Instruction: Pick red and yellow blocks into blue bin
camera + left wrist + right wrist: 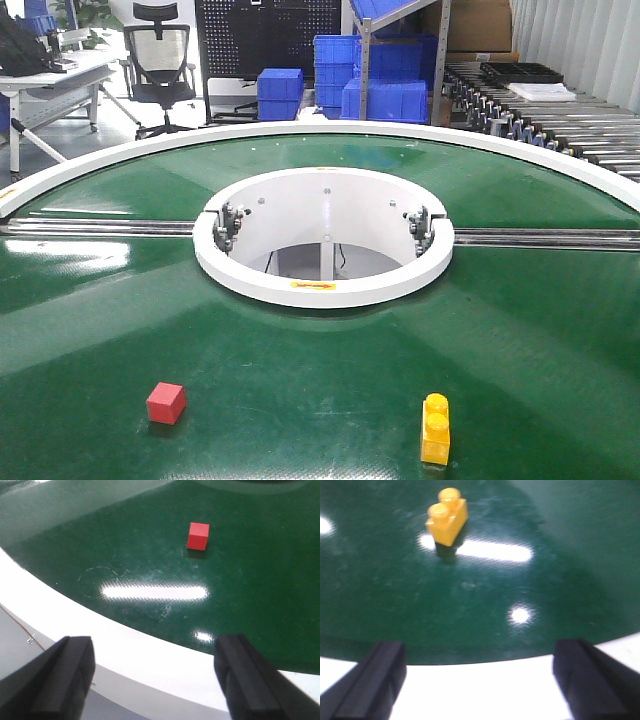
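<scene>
The red block (166, 402) is a plain little cube with smooth sides. It sits on the green table (520, 330), at 7 o'clock from the white ring (322, 290). The yellow block (435, 428) is longer, with two round bumps on top, and sits at 5 o'clock. The two blocks are well apart. The left gripper (155, 650) is wide apart and holds nothing, with the red block at its 1 o'clock. The right gripper (480, 652) is wide apart too, with the yellow block at its 11 o'clock.

Red cube (166, 402) flat, L side; yellow 2-stud brick (435, 430) studs up, R; well apart.
</scene>
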You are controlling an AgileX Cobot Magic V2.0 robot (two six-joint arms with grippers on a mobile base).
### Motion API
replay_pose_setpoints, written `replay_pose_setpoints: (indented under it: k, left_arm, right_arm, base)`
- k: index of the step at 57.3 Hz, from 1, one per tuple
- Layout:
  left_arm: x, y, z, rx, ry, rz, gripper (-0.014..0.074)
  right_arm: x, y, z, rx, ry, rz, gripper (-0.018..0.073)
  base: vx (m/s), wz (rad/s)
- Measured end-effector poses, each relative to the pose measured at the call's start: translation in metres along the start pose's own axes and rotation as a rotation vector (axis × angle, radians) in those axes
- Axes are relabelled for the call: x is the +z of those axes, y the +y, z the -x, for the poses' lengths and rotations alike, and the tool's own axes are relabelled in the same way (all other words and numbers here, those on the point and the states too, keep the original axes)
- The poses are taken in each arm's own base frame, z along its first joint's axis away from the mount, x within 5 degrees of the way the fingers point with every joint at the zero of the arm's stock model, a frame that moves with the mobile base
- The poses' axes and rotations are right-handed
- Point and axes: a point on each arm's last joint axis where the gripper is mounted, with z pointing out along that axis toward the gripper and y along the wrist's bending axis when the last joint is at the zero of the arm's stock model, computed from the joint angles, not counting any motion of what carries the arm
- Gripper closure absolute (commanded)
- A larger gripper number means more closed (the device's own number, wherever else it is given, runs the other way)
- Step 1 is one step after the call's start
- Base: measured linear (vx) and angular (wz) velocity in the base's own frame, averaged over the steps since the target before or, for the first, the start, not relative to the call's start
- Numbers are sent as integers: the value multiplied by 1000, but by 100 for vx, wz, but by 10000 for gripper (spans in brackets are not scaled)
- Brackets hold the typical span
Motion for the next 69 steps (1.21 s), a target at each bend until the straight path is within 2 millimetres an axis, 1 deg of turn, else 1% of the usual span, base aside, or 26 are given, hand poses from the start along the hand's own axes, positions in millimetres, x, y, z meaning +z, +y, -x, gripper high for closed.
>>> replay_pose_setpoints:
  k: [5,9,15,20,32,36,40,42,45,54,58,69]
  left_arm:
    - [0,0,0,0,-1,0,-8]
    - [0,0,0,0,-4,0,15]
    - [0,0,0,0,-5,0,40]
    - [0,0,0,0,-5,0,53]
    - [0,0,0,0,-5,0,61]
    - [0,0,0,0,-5,0,61]
    - [0,0,0,0,-5,0,61]
    - [0,0,0,0,-4,0,61]
    - [0,0,0,0,-5,0,61]
    - [0,0,0,0,-5,0,61]
    - [0,0,0,0,-5,0,61]
    - [0,0,0,0,-5,0,61]
  right_arm:
    - [10,10,11,-78,31,62,-139]
    - [20,21,22,-159,67,106,-121]
    - [41,33,38,-214,143,102,-101]
    - [61,37,54,-184,195,56,-90]
    - [114,40,98,-12,250,-22,-83]
    - [127,41,109,14,253,-26,-81]
    - [146,43,119,44,265,-31,-79]
    - [158,43,122,62,278,-37,-78]
    - [171,41,127,97,289,-46,-76]
    - [205,30,135,213,336,-89,-68]
    - [217,26,137,226,347,-104,-64]
    - [247,26,136,228,383,-110,-52]
  base:
    - [0,0]
    - [0,0]
    - [0,0]
    - [0,0]
    - [0,0]
    - [0,0]
    - [0,0]
    - [0,0]
    - [0,0]
    - [0,0]
    - [0,0]
    - [0,0]
